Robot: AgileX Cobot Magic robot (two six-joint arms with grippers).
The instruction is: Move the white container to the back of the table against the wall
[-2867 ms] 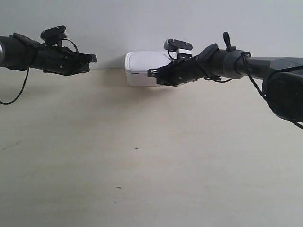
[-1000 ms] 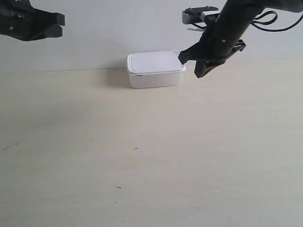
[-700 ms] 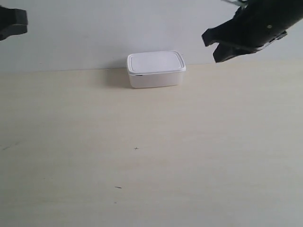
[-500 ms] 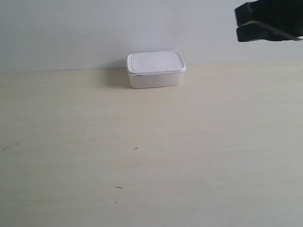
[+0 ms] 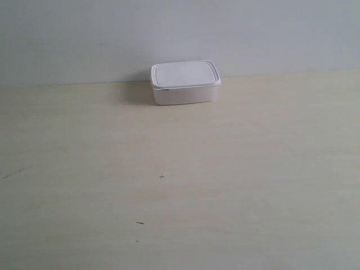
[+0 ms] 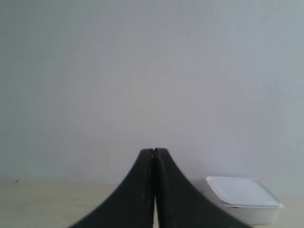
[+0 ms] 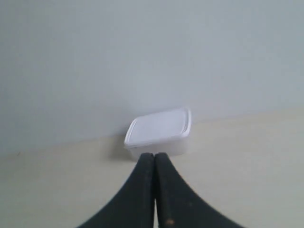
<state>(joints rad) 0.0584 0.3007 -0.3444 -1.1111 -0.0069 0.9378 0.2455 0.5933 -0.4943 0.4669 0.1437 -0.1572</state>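
Note:
The white container (image 5: 185, 82) stands lid-on at the back of the beige table (image 5: 180, 185), touching the light grey wall (image 5: 180, 34). No arm shows in the exterior view. In the left wrist view my left gripper (image 6: 153, 153) is shut with nothing in it, and the white container (image 6: 244, 198) lies well off to one side of it. My right gripper (image 7: 154, 156) is shut and empty too, well back from the white container (image 7: 159, 130), which sits just past its tips in that view.
A few tiny dark specks (image 5: 162, 176) mark the wood-grain surface. The wall (image 7: 142, 57) runs along the whole back edge of the table (image 7: 247, 156).
Both arms have drawn back and risen out of the exterior view: the one at its left first, the one at its right after leaving the container's side. The container has stayed put.

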